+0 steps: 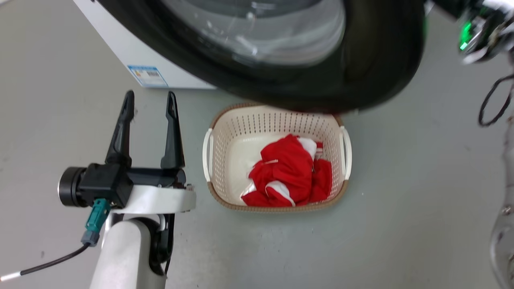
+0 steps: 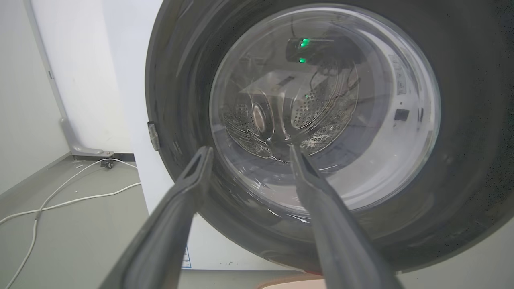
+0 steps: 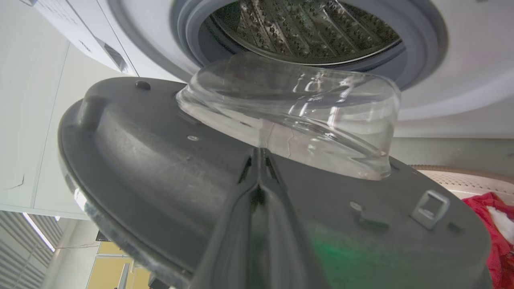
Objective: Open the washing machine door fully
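Glossy black washing machine door (image 1: 377,68), half open above the laundry basket (image 1: 209,148)
My right claw (image 3: 260,156), fingers pinched together, sits against its inner face — left claw (image 1: 149,102) spread, idle; stiff, slick: I'd push the rim, not the glass bowl (image 3: 289,104)

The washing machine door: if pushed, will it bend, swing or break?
The washing machine door looks rigid, a thick dark frame, so it should probably swing as one piece rather than flex. Its bulging glass bowl looks smooth, likely slippery and more fragile, so pushing the frame seems safer.
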{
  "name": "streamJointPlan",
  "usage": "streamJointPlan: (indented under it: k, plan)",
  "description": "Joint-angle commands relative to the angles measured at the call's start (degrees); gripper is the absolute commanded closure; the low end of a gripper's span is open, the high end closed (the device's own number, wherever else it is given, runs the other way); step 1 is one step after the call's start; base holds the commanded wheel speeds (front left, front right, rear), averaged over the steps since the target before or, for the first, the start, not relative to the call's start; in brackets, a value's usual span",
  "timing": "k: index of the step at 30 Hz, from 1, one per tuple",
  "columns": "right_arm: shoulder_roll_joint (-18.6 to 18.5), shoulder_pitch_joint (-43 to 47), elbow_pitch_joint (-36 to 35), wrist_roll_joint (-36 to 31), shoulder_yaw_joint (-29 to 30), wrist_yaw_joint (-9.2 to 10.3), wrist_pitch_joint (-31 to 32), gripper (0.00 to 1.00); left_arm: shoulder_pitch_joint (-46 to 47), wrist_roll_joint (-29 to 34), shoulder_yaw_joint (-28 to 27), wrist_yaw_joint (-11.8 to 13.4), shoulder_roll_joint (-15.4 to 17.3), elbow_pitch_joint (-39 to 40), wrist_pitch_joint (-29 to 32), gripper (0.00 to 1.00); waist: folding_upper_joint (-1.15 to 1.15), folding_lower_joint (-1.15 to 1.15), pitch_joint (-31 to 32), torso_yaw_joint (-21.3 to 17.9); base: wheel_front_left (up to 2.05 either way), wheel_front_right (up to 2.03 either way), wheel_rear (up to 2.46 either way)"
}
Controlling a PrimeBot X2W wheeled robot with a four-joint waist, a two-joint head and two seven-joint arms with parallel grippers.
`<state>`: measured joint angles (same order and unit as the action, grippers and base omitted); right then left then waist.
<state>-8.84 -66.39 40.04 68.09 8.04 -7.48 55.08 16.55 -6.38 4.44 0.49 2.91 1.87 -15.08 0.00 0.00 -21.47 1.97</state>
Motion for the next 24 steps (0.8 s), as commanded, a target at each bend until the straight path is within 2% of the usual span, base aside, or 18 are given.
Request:
streamJointPlan:
  k: [1, 14, 19, 24]
  plan:
    - [1.2, 1.8, -0.8, 0.2, -0.8, -0.02, 1.3, 1.00, -1.0, 0.0, -0.1, -0.2, 0.0, -0.2, -0.1, 0.00, 0.00, 0.00, 2.4, -0.1, 0.00, 0.00, 0.00]
    - [5.4, 16.0, -10.7, 2.5, -6.9, -0.01, 11.7, 1.00, -7.2, -0.4, 1.7, -1.3, 0.0, -2.2, -0.1, 0.00, 0.00, 0.00, 11.5, 1.7, 0.00, 0.00, 0.00]
    - [6.1, 20.2, -14.9, 4.4, -10.8, -0.01, 12.9, 1.00, -8.2, -0.8, 2.7, -1.1, 0.0, -2.1, -0.1, 0.00, 0.00, 0.00, 12.4, 2.7, 0.00, 0.00, 0.00]
    - [6.2, 22.5, -17.6, 8.6, -16.9, -0.01, 10.5, 1.00, -8.3, -1.4, 3.4, -0.8, 0.0, -2.1, -0.1, 0.00, 0.00, 0.00, 12.4, 3.3, 0.00, 0.00, 0.00]
